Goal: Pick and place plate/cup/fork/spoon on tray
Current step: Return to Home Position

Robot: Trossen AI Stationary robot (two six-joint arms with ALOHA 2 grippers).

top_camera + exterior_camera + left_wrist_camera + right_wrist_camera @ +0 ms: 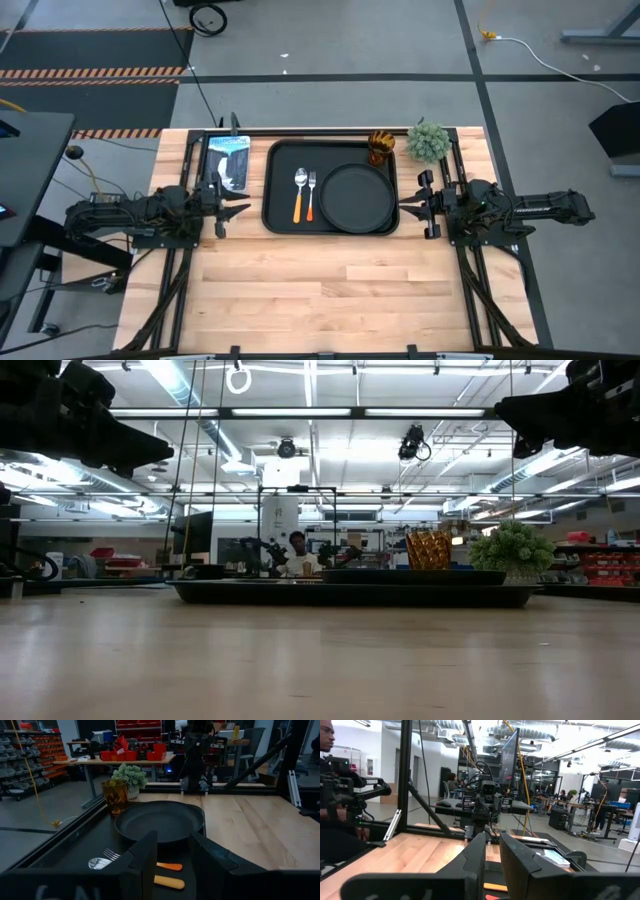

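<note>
The black rectangular tray [280, 150] lies at the table's far middle. On it lie the spoon [299, 193] and the fork [311, 195] side by side, orange handles toward the near edge, with the round black plate [357, 195] to their right. The amber cup [381, 147] stands upright at the tray's far right corner. My left gripper [232, 209] hovers just left of the tray, open and empty, and shows in its wrist view [173, 850]. My right gripper [408, 205] hovers just right of the tray, open and empty, with a narrow gap [492, 847].
A small green potted plant [430, 140] stands at the far right beside the cup. A flat blue-and-white item [228, 160] lies at the far left of the table. Bare wood [330, 290] stretches from the tray to the near edge. A person [297, 550] sits in the room behind.
</note>
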